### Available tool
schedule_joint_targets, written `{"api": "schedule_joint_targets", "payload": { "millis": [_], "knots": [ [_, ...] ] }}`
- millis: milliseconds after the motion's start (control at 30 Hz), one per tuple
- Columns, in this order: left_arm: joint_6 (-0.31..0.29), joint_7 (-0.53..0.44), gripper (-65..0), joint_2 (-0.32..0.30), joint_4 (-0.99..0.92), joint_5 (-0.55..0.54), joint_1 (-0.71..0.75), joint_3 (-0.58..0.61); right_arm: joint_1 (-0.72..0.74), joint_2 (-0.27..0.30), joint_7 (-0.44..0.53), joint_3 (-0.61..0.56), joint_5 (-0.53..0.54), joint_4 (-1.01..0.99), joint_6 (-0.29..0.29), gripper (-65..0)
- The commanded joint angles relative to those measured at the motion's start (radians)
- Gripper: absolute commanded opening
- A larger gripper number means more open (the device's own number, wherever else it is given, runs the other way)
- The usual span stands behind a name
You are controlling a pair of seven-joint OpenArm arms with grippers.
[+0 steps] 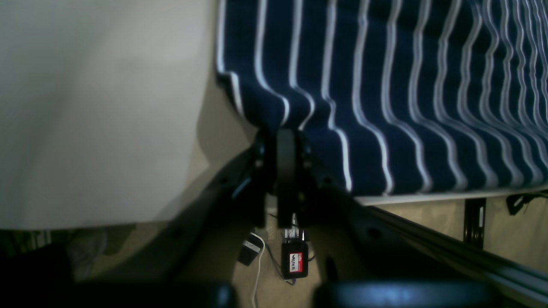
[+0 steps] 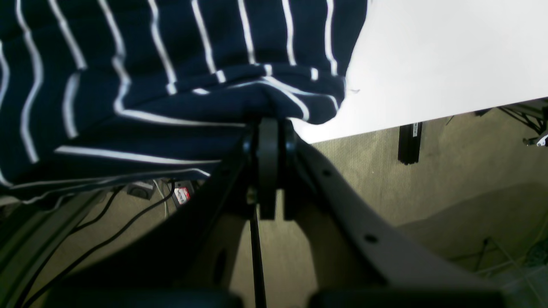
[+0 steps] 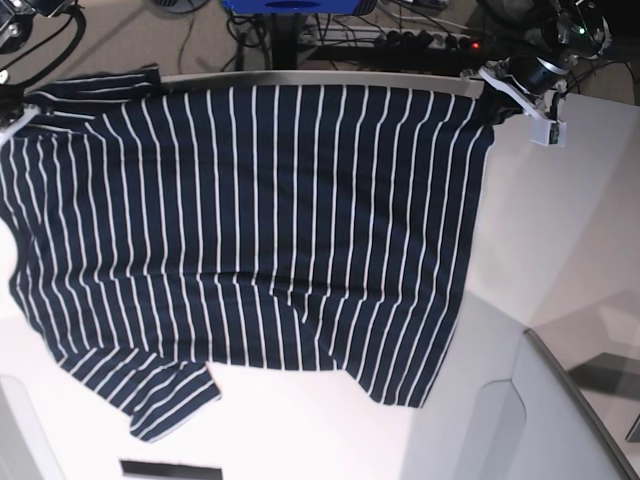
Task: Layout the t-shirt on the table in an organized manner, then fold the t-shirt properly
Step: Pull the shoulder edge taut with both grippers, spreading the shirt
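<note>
The t-shirt (image 3: 250,240) lies spread across the white surface (image 3: 560,250). At its far edge, the left gripper (image 1: 286,128) pinches one corner of the fabric, and the right gripper (image 2: 269,122) is clamped on the opposite bunched corner.

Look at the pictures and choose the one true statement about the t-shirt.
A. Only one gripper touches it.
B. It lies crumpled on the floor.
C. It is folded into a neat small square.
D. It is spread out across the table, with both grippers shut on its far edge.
D: the t-shirt lies spread over the table, and the left gripper and right gripper each pinch its fabric at a far corner.
</note>
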Motion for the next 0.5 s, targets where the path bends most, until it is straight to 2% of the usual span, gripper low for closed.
{"api": "schedule_joint_targets", "payload": {
  "millis": [0,100,300,467],
  "knots": [
    [0.0,-0.018,-65.0,-0.003,0.018,-0.013,0.013,-0.005,0.006,0.016,0.011,0.002,-0.002,0.016,-0.002,-64.8],
    [0.0,-0.015,-65.0,0.002,0.018,-0.013,0.019,-0.007,0.014,0.018,0.013,0.001,-0.004,0.016,-0.002,-64.8],
    [0.0,0.055,-65.0,0.011,0.033,-0.013,0.045,-0.008,0.014,0.024,0.013,0.001,-0.005,0.016,-0.002,-64.8],
    [0.0,0.061,-65.0,0.016,0.102,-0.013,0.091,-0.008,0.013,0.024,0.013,0.001,-0.007,0.016,-0.002,-64.8]
  ]
}}
